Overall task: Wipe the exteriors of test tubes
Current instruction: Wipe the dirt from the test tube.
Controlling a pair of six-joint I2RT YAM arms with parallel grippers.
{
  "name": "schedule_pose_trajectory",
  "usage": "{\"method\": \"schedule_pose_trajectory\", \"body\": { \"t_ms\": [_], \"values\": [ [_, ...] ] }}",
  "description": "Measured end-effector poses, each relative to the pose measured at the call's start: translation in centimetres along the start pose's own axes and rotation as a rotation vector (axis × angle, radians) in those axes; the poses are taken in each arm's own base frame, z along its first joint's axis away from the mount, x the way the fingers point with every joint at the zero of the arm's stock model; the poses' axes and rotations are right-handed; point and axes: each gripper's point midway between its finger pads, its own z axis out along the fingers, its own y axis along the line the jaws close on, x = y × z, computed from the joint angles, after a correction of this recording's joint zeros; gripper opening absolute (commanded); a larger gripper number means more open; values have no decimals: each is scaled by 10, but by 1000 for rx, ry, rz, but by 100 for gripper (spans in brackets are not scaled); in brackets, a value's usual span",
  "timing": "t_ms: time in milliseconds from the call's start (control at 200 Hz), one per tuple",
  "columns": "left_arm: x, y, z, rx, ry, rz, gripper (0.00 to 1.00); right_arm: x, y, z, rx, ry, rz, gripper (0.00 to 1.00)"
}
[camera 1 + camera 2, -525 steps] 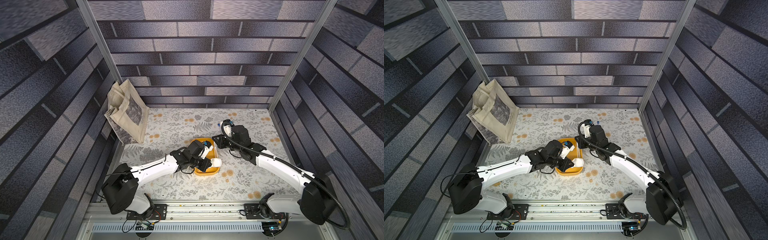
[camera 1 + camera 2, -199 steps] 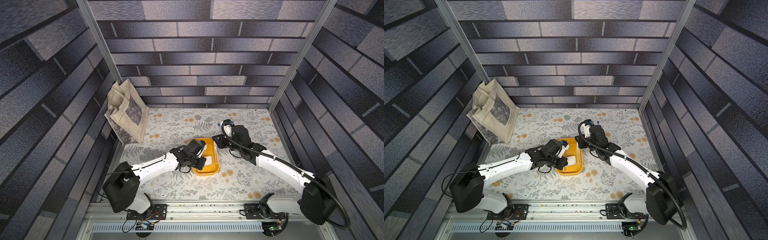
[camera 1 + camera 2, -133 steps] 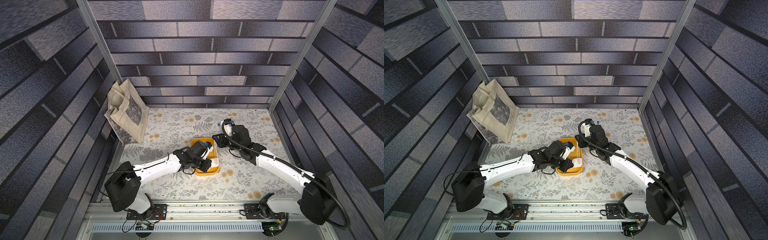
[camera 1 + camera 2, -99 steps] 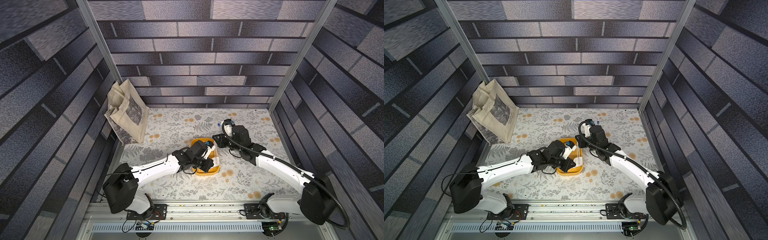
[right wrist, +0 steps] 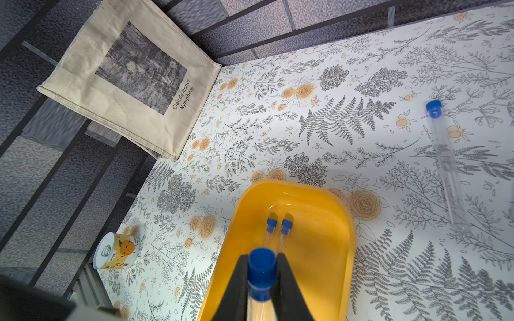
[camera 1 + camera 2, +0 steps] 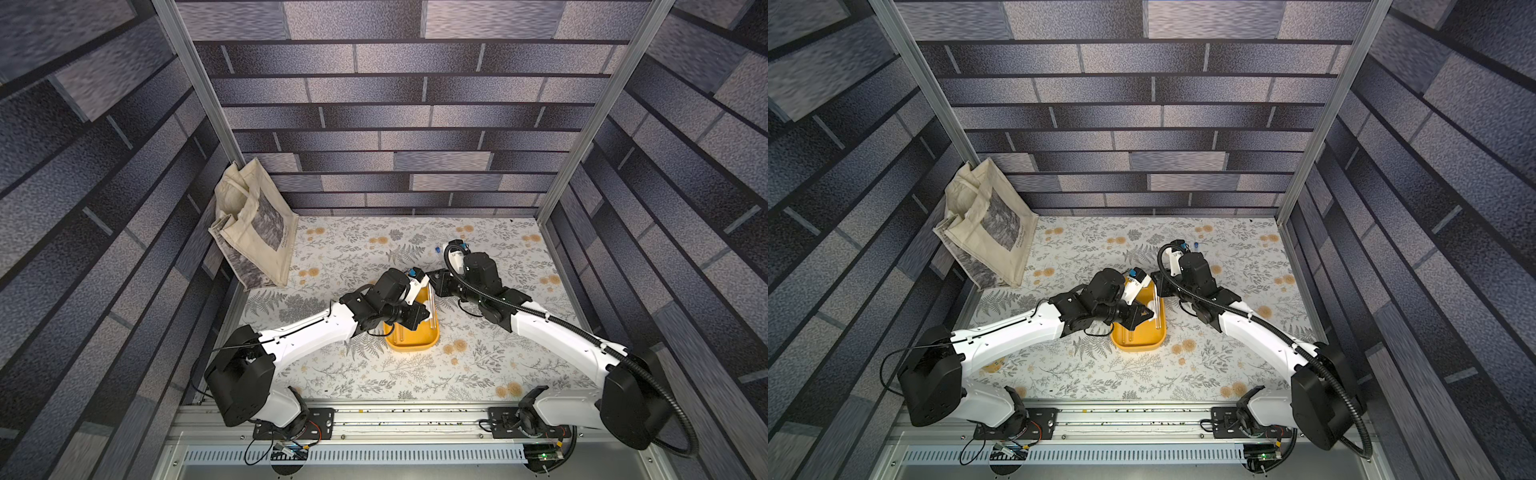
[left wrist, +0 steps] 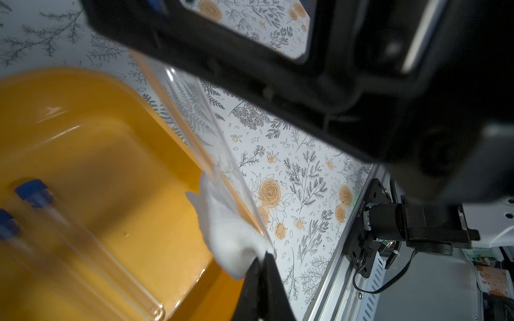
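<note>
The wiping is under way, by my reading somewhere in the middle. The right pincer (image 5: 261, 261) is clenched on the blue-capped end of one test tube (image 7: 194, 119), holding it over the right edge of the yellow tray (image 5: 319, 264). The left pincer (image 7: 262, 258) is clamped on a white cloth (image 7: 230, 239). The cloth is pressed against that tube's body, so the pass appears to sit partway along, short of the closed round end.

Two more capped tubes (image 5: 286, 225) lie side by side inside the tray. A loose tube (image 5: 445, 155) lies on the counter (image 5: 306, 125) towards the back, near the right pincer, well apart from the tray. Whether these three are wiped or waiting cannot be told, and only four tubes show.

The tubes are clear, straight and slender, with small opaque blue caps; glass or plastic, I cannot tell. The cloth looks soft, fluffy and bunched. The tray is glossy and smooth, shallow, with rounded corners. A matt floral print covers the counter. A coarse-weave canvas tote bag (image 5: 125, 83) leans at the far left, and a small printed can (image 5: 116, 251) stands left of the tray.
</note>
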Motion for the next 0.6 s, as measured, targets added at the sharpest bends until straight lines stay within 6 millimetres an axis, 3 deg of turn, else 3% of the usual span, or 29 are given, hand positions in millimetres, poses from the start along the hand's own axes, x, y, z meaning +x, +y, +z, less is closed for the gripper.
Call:
{"method": "schedule_pose_trajectory", "body": {
  "t_ms": [140, 270, 491, 601],
  "values": [
    [-26, 4, -6, 8, -48, 16, 0, 0, 0, 0, 0, 0, 3, 17],
    [-37, 8, -8, 6, -66, 22, 0, 1, 0, -1, 0, 0, 5, 17],
    [-36, 4, -7, 21, -60, 39, 0, 2, -1, -1, 1, 2, 8, 18],
    [-23, -1, -5, 29, -38, 43, 1, 2, -1, -1, 1, 2, 8, 19]
  ]
}}
